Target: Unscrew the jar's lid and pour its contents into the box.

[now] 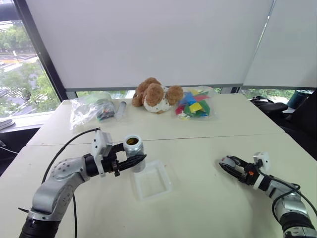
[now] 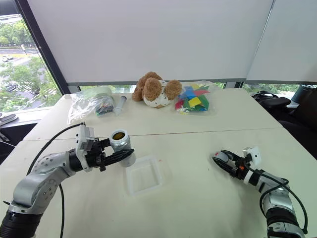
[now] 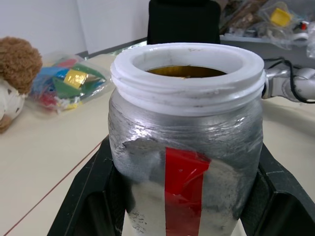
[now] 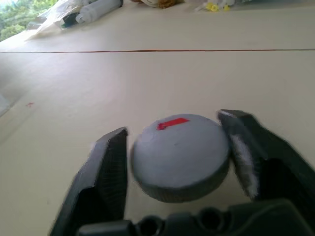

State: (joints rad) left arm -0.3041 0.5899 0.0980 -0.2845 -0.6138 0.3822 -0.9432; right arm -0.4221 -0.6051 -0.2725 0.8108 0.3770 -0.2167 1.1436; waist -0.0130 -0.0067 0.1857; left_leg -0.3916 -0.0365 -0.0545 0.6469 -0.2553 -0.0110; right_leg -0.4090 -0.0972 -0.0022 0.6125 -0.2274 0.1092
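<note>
A: In the head views we see our left gripper (image 1: 132, 162) clamped round the jar (image 1: 133, 148), which stands upright and open-topped just above the far-left rim of the box (image 1: 152, 184), toward the left side of the desk (image 1: 198, 148).

B: And our right gripper (image 1: 229, 165) sits low near the desk's right edge, with something grey between its fingers. Along the far edge we have a clear bag of bits (image 1: 89, 110), a soft toy dog (image 1: 154, 95) and a bag of coloured pieces (image 1: 194, 105).

A: In the left wrist view the jar (image 3: 184, 147) sits tight between the two black fingers (image 3: 86, 196). Its white threaded neck is bare, and we see brown contents (image 3: 184, 72) inside, with the red strip on its silver side.

B: In the right wrist view the lid (image 4: 179, 156) lies between our fingers (image 4: 106, 172), dome up, with a red mark. The jaws stand just wider than the lid, a thin gap on each side; we cannot tell whether it rests on the desk.
</note>
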